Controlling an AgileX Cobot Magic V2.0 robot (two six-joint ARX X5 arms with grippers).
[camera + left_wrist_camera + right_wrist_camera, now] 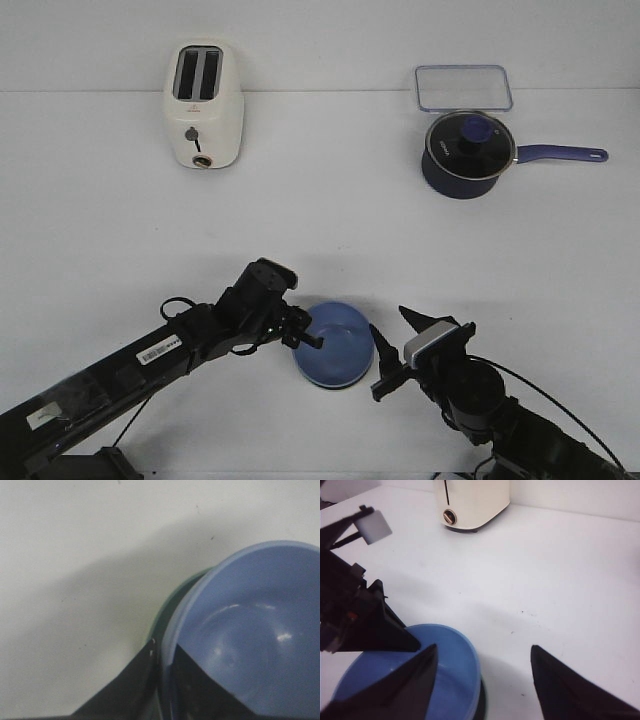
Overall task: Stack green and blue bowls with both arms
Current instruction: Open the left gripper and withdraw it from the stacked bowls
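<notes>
The blue bowl (335,345) sits nested in the green bowl, near the table's front middle. Of the green bowl only a dark sliver of rim shows, in the left wrist view (172,602) and the right wrist view (482,700). My left gripper (305,335) is shut on the blue bowl's left rim (200,590), one finger inside it and one outside, next to the green rim. My right gripper (388,325) is open and empty just right of the bowls. In the right wrist view (485,650) one finger hangs over the blue bowl (455,665), the other over bare table.
A cream toaster (203,105) stands at the back left. A dark navy lidded saucepan (468,152) with its handle to the right stands at the back right, with a clear lidded container (463,88) behind it.
</notes>
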